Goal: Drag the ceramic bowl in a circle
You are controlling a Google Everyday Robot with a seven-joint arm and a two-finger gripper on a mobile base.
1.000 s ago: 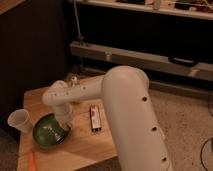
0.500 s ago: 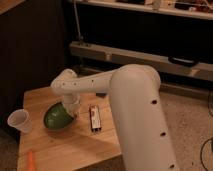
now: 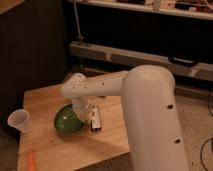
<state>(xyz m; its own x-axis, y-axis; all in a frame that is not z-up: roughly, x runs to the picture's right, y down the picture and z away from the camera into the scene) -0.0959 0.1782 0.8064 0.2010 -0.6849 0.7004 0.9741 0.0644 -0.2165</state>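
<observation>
The green ceramic bowl [image 3: 66, 121] sits on the wooden table [image 3: 45, 150], near its middle. My white arm reaches in from the right across the table. My gripper [image 3: 81, 111] points down at the bowl's right rim, partly covering it. The wrist hides where the gripper meets the bowl.
A small translucent white cup [image 3: 19, 121] stands at the table's left edge. A flat snack bar [image 3: 95, 118] lies just right of the bowl. An orange object [image 3: 31, 159] lies at the front left. Dark shelving stands behind the table.
The bowl has shifted to the right and a little toward the front of the table, along with the gripper. The cup and bar have not moved.
</observation>
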